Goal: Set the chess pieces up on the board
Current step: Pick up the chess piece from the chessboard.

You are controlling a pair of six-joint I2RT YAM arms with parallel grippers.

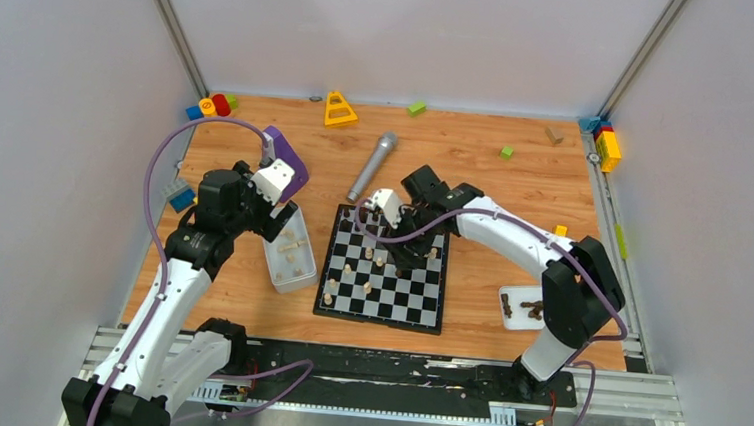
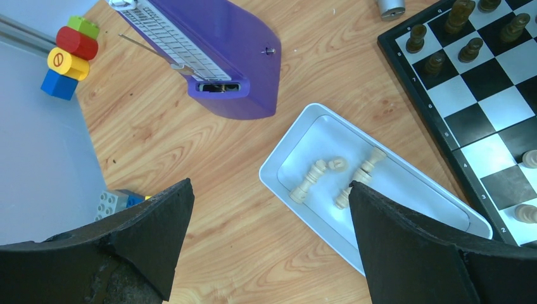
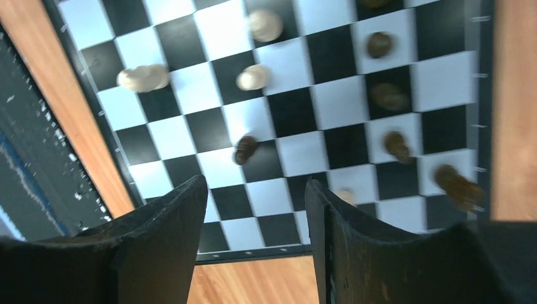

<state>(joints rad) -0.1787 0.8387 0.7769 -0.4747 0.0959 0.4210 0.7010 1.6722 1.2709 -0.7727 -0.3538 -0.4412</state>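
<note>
While left fingers (image 2: 152, 244) spread above tray (image 2: 273, 170), pale pieces (image 2: 310, 179) between them; right fingers (image 3: 168, 244) spread over chessboard (image 3: 301, 152)

Right wrist view blurs the chess pieces (image 3: 254, 77); the chessboard (image 3: 304, 155) runs past its edges.

Left fingers (image 2: 158, 240), right fingers (image 3: 164, 240) (both pairs) spread.

One chessboard (image 1: 402, 300) is sitting mid-table; two white trays are flanking it, the left tray (image 1: 288, 279) and the right tray (image 1: 517, 325); several light pieces (image 2: 308, 179) seem to be lying in the left one; the dark pieces (image 1: 534, 308) in the right one are showing too small to count; one microphone (image 1: 372, 166), one purple metronome (image 2: 234, 50) and one yellow triangle (image 1: 340, 110) are lying farther back; two loose green blocks (image 1: 416, 107) are resting towards the far edge.
</note>
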